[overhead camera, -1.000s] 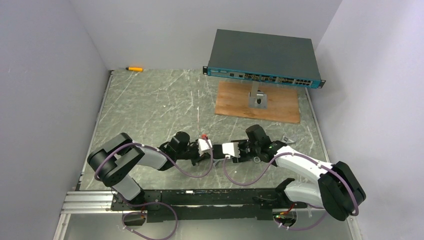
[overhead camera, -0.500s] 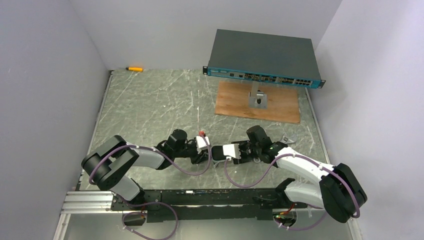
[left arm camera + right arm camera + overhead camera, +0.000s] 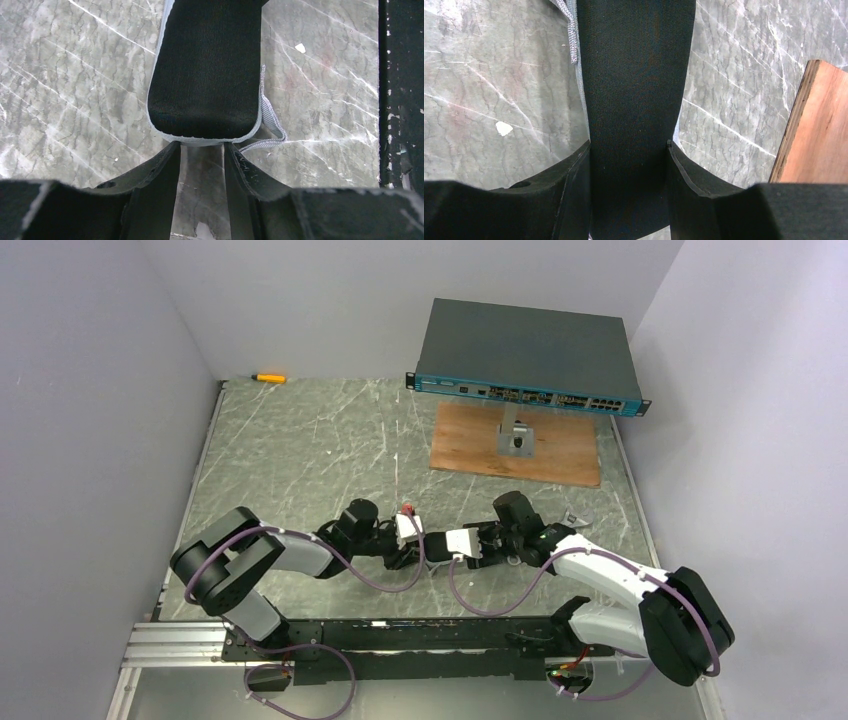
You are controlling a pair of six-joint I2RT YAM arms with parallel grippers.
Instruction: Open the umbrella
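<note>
The umbrella [image 3: 437,543] lies folded in a black fabric sleeve low over the table, between my two grippers. In the left wrist view its rounded, grey-trimmed end [image 3: 207,75] sits just ahead of my fingertips, with a grey strap loop [image 3: 272,127] hanging at its right. My left gripper [image 3: 202,146] is open, bare table showing between its fingers. In the right wrist view the umbrella [image 3: 636,90] runs straight through my right gripper [image 3: 629,145], whose jaws are shut against both its sides. Canopy, shaft and handle are hidden.
A dark grey flat box with a teal front [image 3: 525,355] stands on a bracket over a wooden board [image 3: 515,445] at the back right; the wooden board's edge [image 3: 819,130] shows beside my right gripper. An orange pen [image 3: 268,377] lies at the back left. The black rail [image 3: 400,635] borders the near edge.
My left gripper has opened and let go of the sleeve's end, drawing back a little to the left. The right gripper has kept its hold and barely moved.
</note>
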